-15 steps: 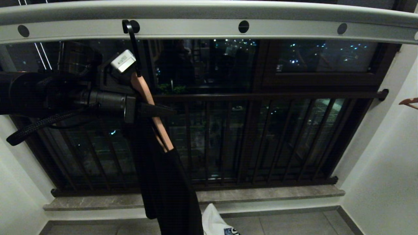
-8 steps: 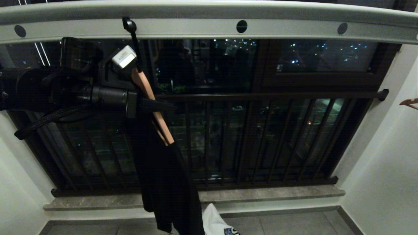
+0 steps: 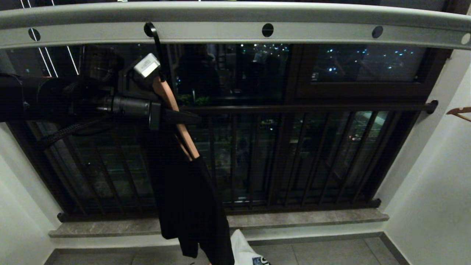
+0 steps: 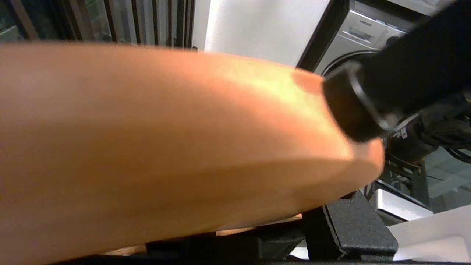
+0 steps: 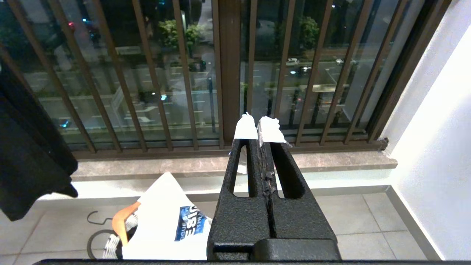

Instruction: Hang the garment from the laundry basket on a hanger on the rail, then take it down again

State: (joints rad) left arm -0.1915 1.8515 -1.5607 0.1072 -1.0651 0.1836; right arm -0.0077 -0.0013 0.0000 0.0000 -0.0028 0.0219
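Observation:
A pale grey rail with round dark holes spans the top of the head view. A wooden hanger carries the black garment, and its black hook reaches one of the rail's holes. My left gripper comes in level from the left and is shut on the hanger's upper arm. The left wrist view is filled by the hanger, with one finger below it. My right gripper is shut and empty, parked low facing the window bars. The laundry basket stands on the floor.
A white garment with blue print and an orange hanger lie in the basket. Dark brown window bars and a stone sill stand behind the rail. Another wooden hanger pokes in at the right wall. A washing machine is behind.
My left gripper and the hanger with the black garment have shifted slightly to the right. The hook stayed at about the same height and is still at the rail's hole. The right gripper has not moved.

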